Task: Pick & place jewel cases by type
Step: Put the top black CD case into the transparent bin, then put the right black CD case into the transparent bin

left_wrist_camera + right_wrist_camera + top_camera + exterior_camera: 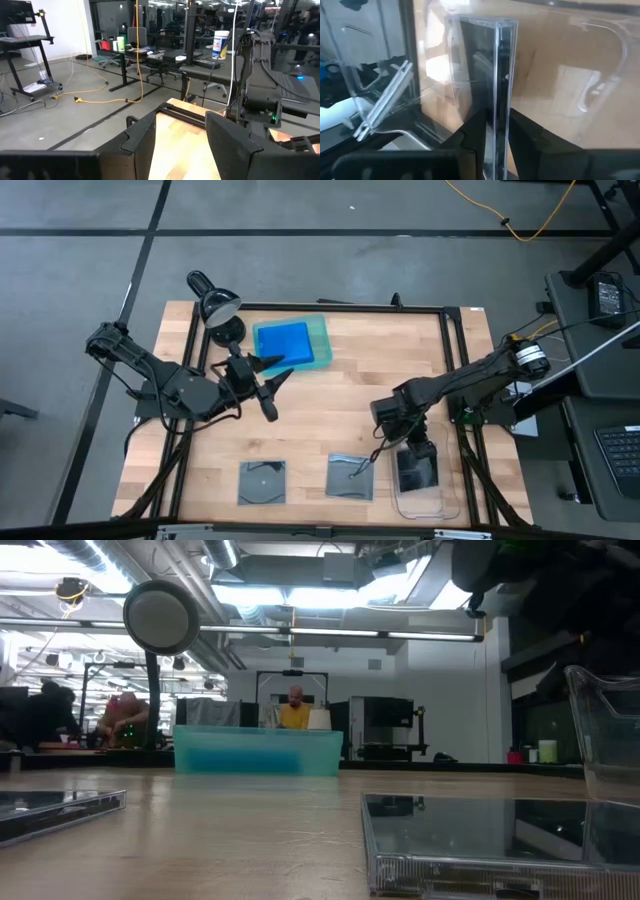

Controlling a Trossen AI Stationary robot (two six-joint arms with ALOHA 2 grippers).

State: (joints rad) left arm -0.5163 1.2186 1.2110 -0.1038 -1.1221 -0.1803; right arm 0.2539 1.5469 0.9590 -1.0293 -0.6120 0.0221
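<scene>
Right end effector (417, 452) grips a grey-clear jewel case (501, 75) over the clear tray (447, 502).
Two grey-clear cases (263, 482) lie on the surface (330, 410); left end effector (272, 375) is open, empty.

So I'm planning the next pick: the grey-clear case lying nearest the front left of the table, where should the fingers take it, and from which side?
Grip the left grey-clear case across two opposite thin edges, coming straight down from above. It lies flat on the wooden table, so only its rim offers a hold, and the space around it looks free. The open left gripper is the nearer one.
</scene>
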